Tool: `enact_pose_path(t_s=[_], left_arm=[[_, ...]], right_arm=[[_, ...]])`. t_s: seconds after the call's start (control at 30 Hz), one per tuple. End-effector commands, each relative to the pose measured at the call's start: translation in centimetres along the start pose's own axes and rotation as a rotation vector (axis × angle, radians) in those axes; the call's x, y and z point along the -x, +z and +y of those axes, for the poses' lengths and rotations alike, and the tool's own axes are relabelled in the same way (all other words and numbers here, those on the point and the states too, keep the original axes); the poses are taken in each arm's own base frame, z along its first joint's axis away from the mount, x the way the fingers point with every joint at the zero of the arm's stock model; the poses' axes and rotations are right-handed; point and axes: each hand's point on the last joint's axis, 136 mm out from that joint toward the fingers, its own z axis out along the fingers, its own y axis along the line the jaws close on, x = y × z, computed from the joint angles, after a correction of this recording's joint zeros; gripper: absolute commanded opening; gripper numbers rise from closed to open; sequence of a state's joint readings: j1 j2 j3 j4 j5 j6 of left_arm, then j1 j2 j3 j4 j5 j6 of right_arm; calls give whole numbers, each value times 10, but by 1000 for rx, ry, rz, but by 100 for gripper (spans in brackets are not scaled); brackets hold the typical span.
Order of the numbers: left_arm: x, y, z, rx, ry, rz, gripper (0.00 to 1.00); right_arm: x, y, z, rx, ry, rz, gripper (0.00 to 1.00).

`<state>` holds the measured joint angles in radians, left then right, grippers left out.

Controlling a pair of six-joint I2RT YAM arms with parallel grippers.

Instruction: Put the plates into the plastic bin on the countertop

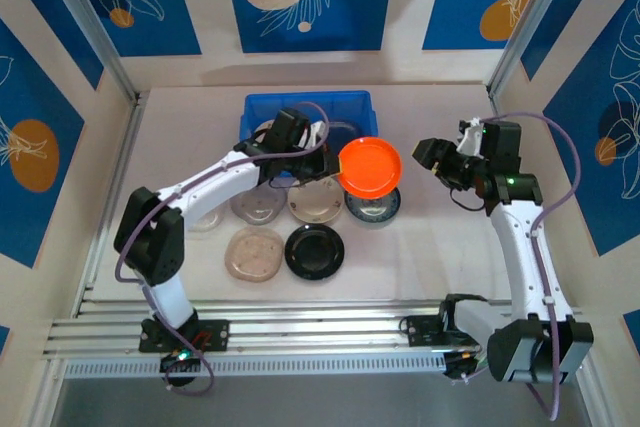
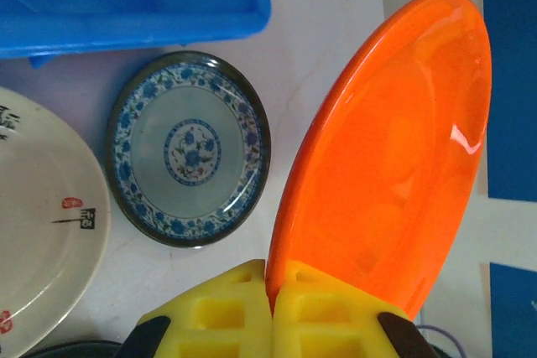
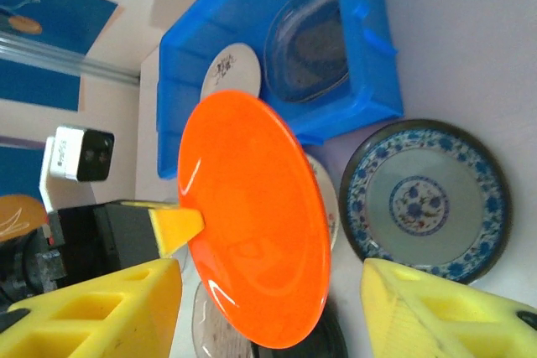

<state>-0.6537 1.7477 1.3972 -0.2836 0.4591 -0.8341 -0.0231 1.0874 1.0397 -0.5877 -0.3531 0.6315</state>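
I see left gripper (image 1: 322,162) clenched on rim of orange plate (image 1: 370,167), which is tilted in air at 4 o'clock of plastic bin (image 1: 300,107). Blue-patterned plate (image 1: 378,207) lies under it on countertop (image 1: 420,247). Right gripper (image 1: 430,159) at its 3 o'clock, jaws apart, empty. Beige plate (image 1: 312,199) and black plate (image 1: 314,251) crowd its 7 o'clock.

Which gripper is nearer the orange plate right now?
Left. The left gripper is shut on the rim of the orange plate, holding it tilted above the other plates. The right gripper is open and apart from the plate, off to its right.
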Motion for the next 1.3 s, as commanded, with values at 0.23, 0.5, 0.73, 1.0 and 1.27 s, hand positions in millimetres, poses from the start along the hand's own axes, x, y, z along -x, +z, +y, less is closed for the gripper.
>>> enact_pose_path(t_s=[0.23, 0.5, 0.73, 1.0, 1.27], left_arm=[[9, -20, -26, -85, 16, -56, 0], [6, -25, -23, -67, 38, -55, 0], [14, -45, 1, 0, 16, -93, 45], [33, -124, 77, 228, -18, -313, 93], [30, -183, 125, 309, -74, -455, 93]], right_arm=[[-20, 36, -1, -22, -10, 112, 53], [-11, 51, 2, -41, -13, 124, 2], [0, 67, 23, -30, -51, 126, 0], [28, 120, 76, -31, -169, 156, 0], [49, 198, 115, -9, -245, 212, 0]])
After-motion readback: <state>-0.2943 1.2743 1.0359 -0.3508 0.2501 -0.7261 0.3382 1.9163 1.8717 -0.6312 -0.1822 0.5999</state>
